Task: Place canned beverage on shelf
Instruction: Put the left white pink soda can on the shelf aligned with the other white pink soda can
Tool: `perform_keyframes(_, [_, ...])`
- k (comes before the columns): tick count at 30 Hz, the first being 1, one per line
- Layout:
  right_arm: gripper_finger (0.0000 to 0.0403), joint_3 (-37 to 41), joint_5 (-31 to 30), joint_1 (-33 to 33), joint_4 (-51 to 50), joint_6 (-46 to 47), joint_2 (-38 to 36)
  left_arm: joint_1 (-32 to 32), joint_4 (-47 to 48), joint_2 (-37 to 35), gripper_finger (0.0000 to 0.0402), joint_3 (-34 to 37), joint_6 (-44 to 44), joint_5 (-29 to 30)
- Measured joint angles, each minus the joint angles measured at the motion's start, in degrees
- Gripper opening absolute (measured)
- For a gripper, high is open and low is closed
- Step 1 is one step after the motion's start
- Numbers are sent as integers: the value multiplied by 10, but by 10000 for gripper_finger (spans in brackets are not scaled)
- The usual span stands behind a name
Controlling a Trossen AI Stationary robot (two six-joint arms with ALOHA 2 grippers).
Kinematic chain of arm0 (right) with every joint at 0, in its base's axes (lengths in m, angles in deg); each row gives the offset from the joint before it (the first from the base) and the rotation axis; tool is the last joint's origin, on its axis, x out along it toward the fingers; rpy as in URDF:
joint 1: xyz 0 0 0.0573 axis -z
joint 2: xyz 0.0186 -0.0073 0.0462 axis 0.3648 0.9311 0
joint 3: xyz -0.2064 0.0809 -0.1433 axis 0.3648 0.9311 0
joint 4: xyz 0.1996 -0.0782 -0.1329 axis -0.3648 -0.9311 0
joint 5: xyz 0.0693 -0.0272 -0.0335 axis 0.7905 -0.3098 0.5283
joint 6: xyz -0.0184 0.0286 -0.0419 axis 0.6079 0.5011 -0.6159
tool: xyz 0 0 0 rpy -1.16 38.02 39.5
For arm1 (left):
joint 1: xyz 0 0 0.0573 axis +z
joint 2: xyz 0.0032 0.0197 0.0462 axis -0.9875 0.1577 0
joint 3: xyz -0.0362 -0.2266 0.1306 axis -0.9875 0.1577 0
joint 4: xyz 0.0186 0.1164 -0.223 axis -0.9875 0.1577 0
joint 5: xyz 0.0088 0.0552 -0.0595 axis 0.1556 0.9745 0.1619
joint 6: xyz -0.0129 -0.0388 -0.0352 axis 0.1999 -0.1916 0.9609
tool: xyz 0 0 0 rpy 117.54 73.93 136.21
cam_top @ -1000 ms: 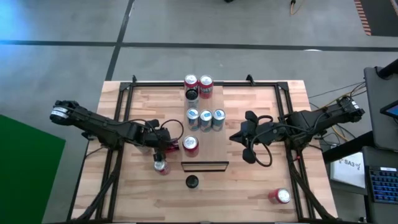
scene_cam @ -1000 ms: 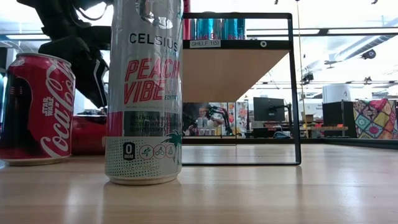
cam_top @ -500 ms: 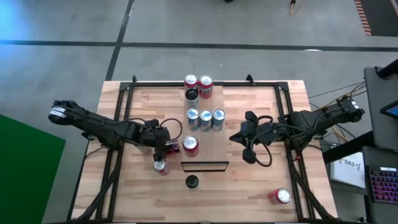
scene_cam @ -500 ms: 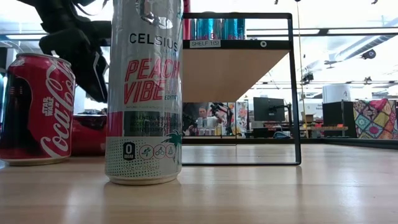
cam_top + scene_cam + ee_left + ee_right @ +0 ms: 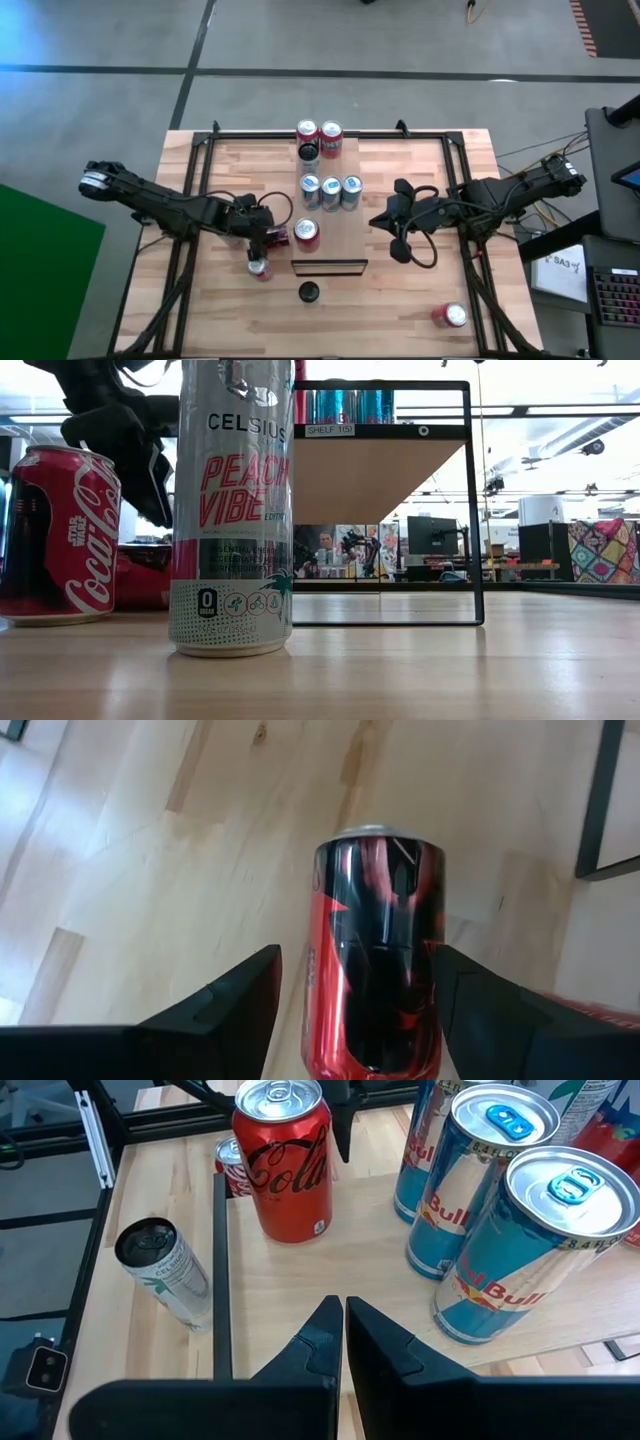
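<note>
High view: three Red Bull cans (image 5: 330, 188), one upright Coke (image 5: 307, 232) on the shelf (image 5: 342, 245); left pincer (image 5: 355, 960) spread astride one red can (image 5: 378, 910) lying top toward shelf; right pincer (image 5: 343, 1325) pressed together.

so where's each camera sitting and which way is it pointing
high: above the table, looking straight down; both arms, left pincer and right pincer flank the shelf.
low: at tabletop height, facing the room; Celsius can up close, dark arm behind it.
left wrist: looks past its open fingers at a lying red can.
right wrist: over shut fingers at Red Bull cans.
Shared: upright Coca-Cola can shows in right wrist and high.
</note>
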Motion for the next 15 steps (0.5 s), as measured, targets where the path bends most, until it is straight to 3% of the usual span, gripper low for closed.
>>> perform_keyframes(15, [9,6,0,0,0,0,0,0,-19,0,228,8,8,0])
